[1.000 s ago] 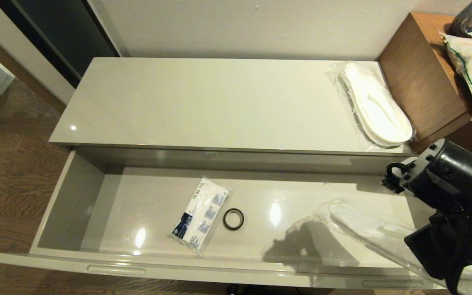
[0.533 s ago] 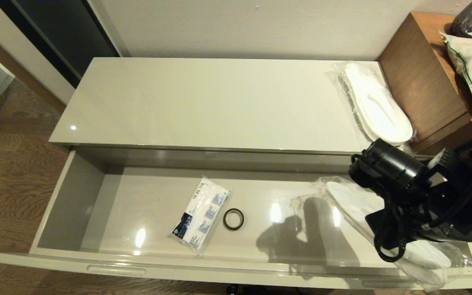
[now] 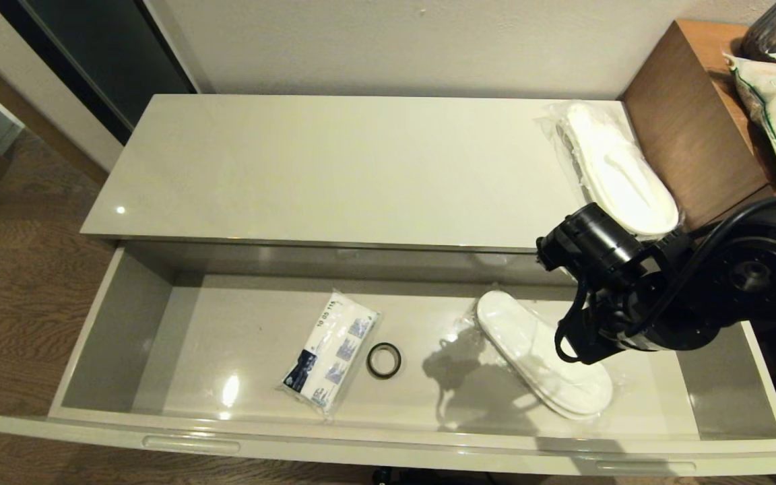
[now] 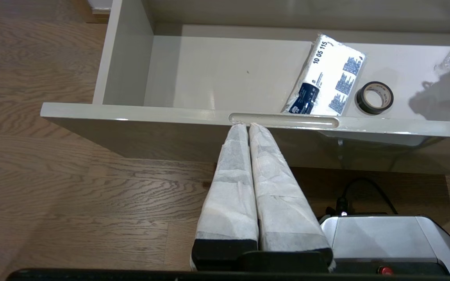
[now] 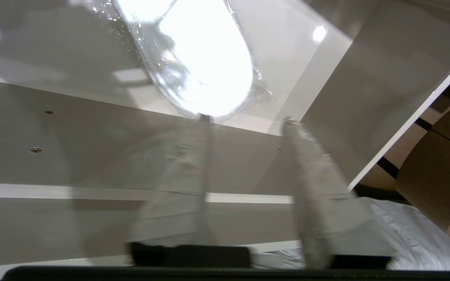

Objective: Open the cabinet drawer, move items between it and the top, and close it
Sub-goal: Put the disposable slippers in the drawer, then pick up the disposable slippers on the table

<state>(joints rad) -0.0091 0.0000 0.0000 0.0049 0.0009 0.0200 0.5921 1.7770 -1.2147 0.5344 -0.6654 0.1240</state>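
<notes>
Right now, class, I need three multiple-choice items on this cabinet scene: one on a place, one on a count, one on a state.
1. Where does the small black ring lie?
A. on the glossy cream top
B. on the open beige drawer's floor, beside the blue-and-white printed packet
C. on the brown wooden desk

2. How many clear-wrapped white slipper packs show?
A. one
B. two
C. four

3. How do the right tool's fingers stand?
A. apart, holding nothing
B. clamped on the packet
C. shut on the ring

Answers:
1 B: the ring sits in the drawer next to the packet.
2 B: one pack on the top, one in the drawer.
3 A: the right tool shows a gap between its fingers, the slippers lying beyond them.
</notes>
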